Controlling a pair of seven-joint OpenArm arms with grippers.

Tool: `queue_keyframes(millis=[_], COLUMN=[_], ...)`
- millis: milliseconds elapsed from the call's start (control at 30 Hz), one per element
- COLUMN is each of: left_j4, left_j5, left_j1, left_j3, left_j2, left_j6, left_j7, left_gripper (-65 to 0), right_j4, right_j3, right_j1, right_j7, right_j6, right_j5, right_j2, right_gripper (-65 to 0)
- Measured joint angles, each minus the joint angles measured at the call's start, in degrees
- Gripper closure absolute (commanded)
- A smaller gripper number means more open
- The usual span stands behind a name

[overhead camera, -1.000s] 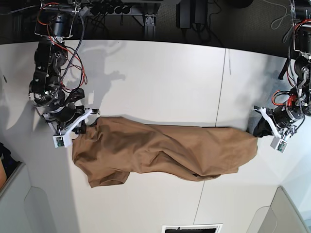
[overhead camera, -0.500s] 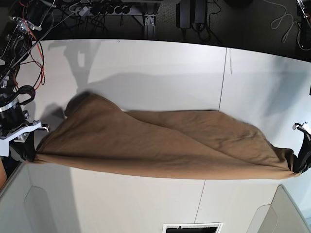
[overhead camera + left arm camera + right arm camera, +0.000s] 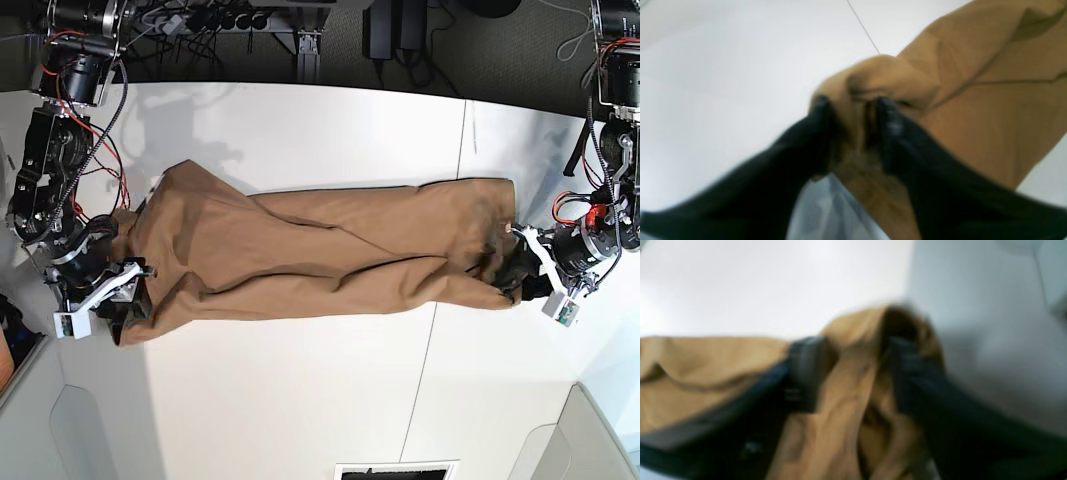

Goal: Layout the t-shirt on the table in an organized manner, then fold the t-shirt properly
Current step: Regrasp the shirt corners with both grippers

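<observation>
Shirt: the tan-brown t-shirt (image 3: pixel 320 255) lies on the white bench (image 3: pixel 300 400), pulled out long from side to side, with soft folds in it.
Left end of the base view: this end of the shirt is wider and bunched up by the right gripper (image 3: pixel 120 298).
Right end of the base view: this end is narrower and reaches the left gripper (image 3: pixel 520 272).
Left fingers: the two black fingers (image 3: pixel 888 113) stand apart, with a lump of shirt cloth between them. The picture is blurry, so I cannot tell if they squeeze it.
Right fingers: the black fingers (image 3: pixel 806 363) are spread wide, with cloth lying between them. This picture is blurry too.
Bench: a thin dark line (image 3: pixel 455 180) runs across it, under the shirt.
</observation>
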Motion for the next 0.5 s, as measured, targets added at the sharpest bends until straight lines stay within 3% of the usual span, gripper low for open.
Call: queue_keyframes(millis=[133, 267, 333, 500], left_j4=[0.2, 0.7, 0.7, 0.7], left_j5=[-1.5, -8.7, -12.5, -18.4], left_j1=[0.0, 0.0, -0.2, 0.8], left_j3=[-2.6, -7.7, -10.4, -13.2], left_j2=[-0.1, 0.0, 0.0, -0.2], left_j6=[0.0, -1.0, -3.0, -3.2], left_j7=[1.7, 6.7, 10.0, 15.9], left_gripper=[-30.2, -30.2, -30.2, -30.2], right_j4=[2.5, 6.3, 7.4, 7.4], right_j3=[0.5, 2.2, 2.3, 2.2], right_j1=[0.2, -0.2, -1.7, -9.8], right_j7=[-3.8, -7.3, -7.8, -9.2], right_j6=[0.6, 2.1, 2.2, 2.2], right_j5=[4.7, 7.8, 8.2, 8.9], right_j2=[-0.1, 0.0, 0.0, -0.1], right_gripper=[-36.2, -36.2, -36.2, -36.2])
